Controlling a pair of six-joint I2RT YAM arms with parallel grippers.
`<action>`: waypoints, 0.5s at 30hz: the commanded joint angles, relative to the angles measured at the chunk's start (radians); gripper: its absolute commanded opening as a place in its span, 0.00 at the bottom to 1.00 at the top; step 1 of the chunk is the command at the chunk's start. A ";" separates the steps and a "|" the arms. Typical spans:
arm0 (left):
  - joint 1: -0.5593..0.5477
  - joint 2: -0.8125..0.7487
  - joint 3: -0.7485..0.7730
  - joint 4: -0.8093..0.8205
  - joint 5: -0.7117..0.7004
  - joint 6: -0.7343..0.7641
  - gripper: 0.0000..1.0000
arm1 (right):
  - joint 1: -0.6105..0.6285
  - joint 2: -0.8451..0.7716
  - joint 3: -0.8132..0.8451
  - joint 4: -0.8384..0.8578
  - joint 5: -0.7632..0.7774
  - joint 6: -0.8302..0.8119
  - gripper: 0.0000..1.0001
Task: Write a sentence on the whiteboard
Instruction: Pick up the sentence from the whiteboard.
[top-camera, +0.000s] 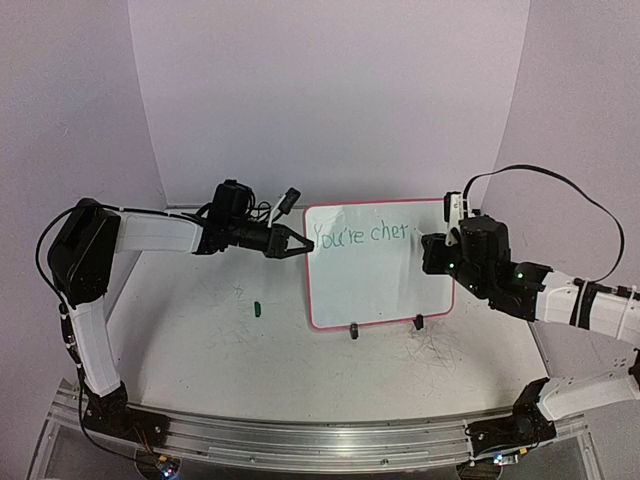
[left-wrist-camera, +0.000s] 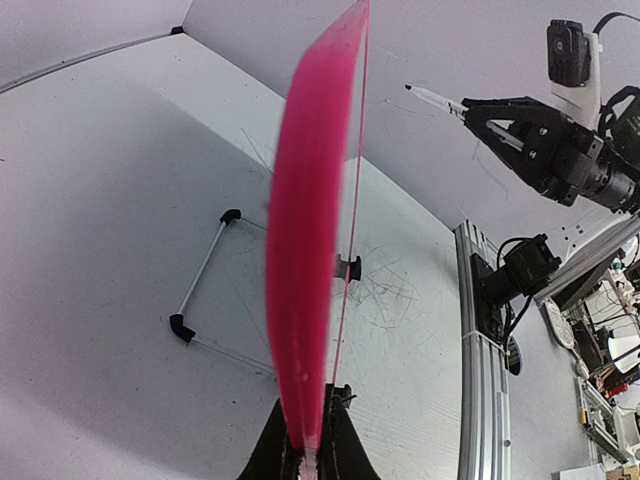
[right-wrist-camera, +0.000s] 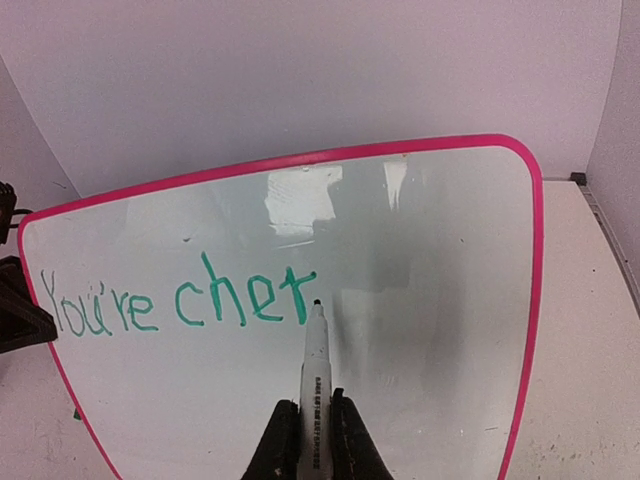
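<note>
Your left tool (top-camera: 298, 246) is clamped on the pink left edge of the whiteboard (top-camera: 380, 285) — light, stiff, glossy and likely to tip, so brace it at that edge. It stands upright on the desk (top-camera: 200, 340). Your right tool (right-wrist-camera: 308, 432) is closed around the marker (right-wrist-camera: 316, 360), tip a little off the board. The sentence (right-wrist-camera: 180, 300) reads "You're che" plus an unclear letter — marker label illegible.

Left wrist: whiteboard (left-wrist-camera: 300, 300) edge blurred, top cut off by frame. Right wrist: marker (right-wrist-camera: 316, 350) barrel end hidden inside right gripper (right-wrist-camera: 316, 420). Small green item (top-camera: 257, 309) on table (top-camera: 200, 340), possibly a cap.
</note>
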 joint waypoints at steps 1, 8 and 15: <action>0.003 -0.040 -0.011 -0.016 -0.060 0.045 0.00 | -0.005 0.029 0.041 -0.010 0.010 -0.009 0.00; 0.003 -0.036 -0.009 -0.016 -0.067 0.042 0.00 | -0.025 0.059 0.065 -0.016 -0.033 -0.012 0.00; 0.004 -0.030 -0.007 -0.018 -0.071 0.042 0.00 | -0.039 0.065 0.065 -0.018 -0.054 -0.014 0.00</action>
